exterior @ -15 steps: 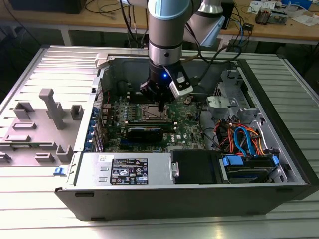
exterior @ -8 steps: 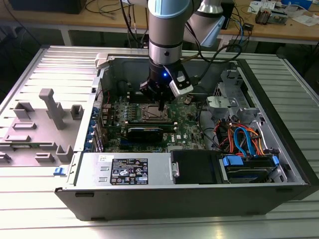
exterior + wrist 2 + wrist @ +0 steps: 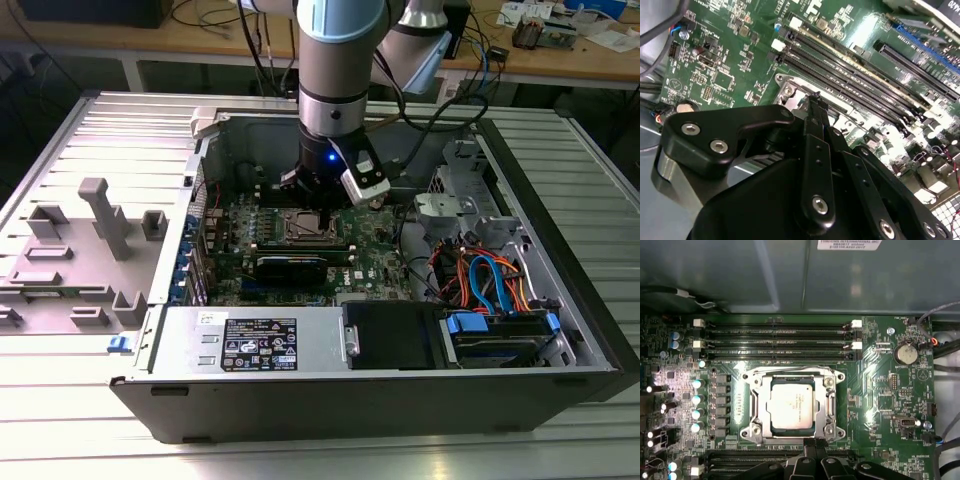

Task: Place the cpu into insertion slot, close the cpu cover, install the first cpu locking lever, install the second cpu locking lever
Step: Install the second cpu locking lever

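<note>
My jaws are pressed together, holding nothing, poised at the edge of the socket. The chip sits in it, the cover closed flat around it on the green board.

little legible text, most printed labels unreadable

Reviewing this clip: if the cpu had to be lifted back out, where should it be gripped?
By two opposite edges, from straight above. The cpu lies flat in the insertion slot, framed by the cpu cover, so probably only its top face and thin edges are reachable.
</note>
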Available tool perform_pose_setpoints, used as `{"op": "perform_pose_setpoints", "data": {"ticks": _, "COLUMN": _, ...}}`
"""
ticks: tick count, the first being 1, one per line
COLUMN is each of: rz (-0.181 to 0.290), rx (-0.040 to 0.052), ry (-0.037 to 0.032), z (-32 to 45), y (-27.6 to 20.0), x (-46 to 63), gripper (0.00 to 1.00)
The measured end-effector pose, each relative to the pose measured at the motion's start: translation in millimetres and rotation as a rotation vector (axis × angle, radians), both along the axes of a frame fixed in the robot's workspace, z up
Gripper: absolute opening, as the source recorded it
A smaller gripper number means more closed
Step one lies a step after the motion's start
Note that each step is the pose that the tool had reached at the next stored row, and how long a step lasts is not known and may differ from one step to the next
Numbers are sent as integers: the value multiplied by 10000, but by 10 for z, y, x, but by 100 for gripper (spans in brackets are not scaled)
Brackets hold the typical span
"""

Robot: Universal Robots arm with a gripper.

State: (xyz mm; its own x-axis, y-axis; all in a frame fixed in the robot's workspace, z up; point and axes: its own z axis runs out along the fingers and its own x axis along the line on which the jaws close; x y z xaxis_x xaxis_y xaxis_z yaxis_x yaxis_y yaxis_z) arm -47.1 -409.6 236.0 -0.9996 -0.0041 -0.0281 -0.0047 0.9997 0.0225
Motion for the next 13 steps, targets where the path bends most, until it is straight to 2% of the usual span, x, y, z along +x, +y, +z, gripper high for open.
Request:
{"op": "perform_pose_setpoints", "data": {"ticks": 4, "rz": 1, "rx": 3, "ry": -1, "z": 49, "y": -1, "x": 0, "gripper": 11}}
{"op": "perform_pose_setpoints", "data": {"ticks": 13, "rz": 0, "rx": 0, "ry": -1, "z": 58, "y": -2, "x": -1, "gripper": 11}}
